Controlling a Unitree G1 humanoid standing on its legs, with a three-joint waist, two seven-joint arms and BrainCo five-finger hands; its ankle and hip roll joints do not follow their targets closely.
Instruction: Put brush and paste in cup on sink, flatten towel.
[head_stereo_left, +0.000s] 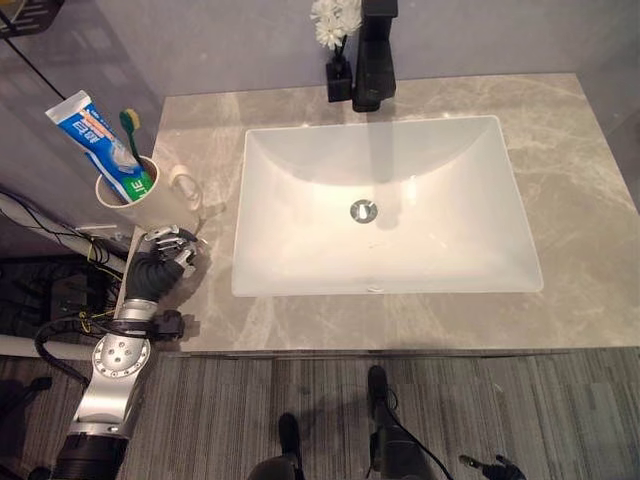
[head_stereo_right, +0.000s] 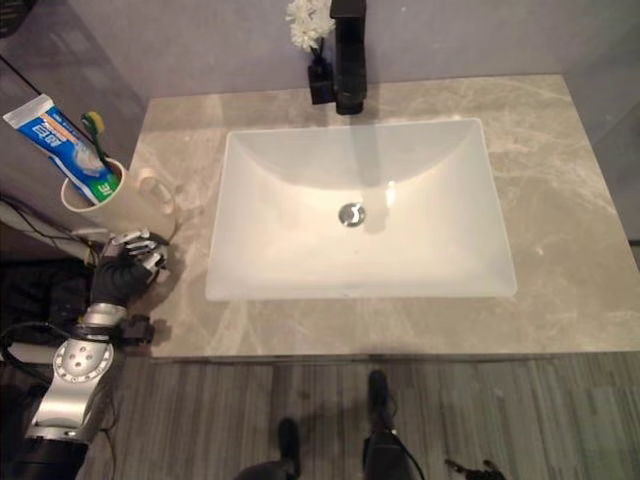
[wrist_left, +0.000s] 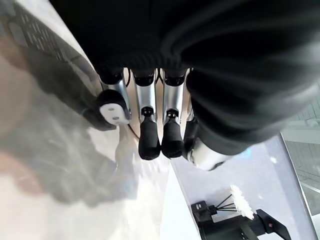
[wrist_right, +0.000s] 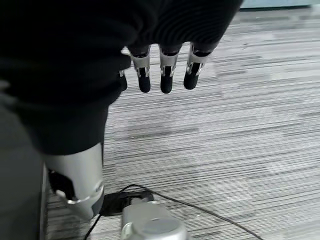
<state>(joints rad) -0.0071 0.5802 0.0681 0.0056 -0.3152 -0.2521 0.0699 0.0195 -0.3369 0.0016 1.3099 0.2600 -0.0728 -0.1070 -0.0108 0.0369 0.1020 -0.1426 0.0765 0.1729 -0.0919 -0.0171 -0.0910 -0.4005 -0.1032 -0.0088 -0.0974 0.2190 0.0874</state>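
Note:
A cream cup (head_stereo_left: 140, 205) with a side handle stands at the left end of the marble counter (head_stereo_left: 570, 200). A blue-and-white toothpaste tube (head_stereo_left: 95, 140) and a green toothbrush (head_stereo_left: 130, 125) stick up out of it, leaning left. My left hand (head_stereo_left: 158, 262) hovers just in front of the cup at the counter's front left corner, nearly closed, its fingers (wrist_left: 150, 135) curled in and holding nothing. My right hand (wrist_right: 165, 70) hangs over the striped floor, fingers straight and empty.
A white rectangular sink (head_stereo_left: 260, 160) with a metal drain (head_stereo_left: 363, 210) takes up the counter's middle. Behind it stand a black faucet (head_stereo_left: 372, 55) and a small black vase of white flowers (head_stereo_left: 337, 40). Bare marble lies right of the sink.

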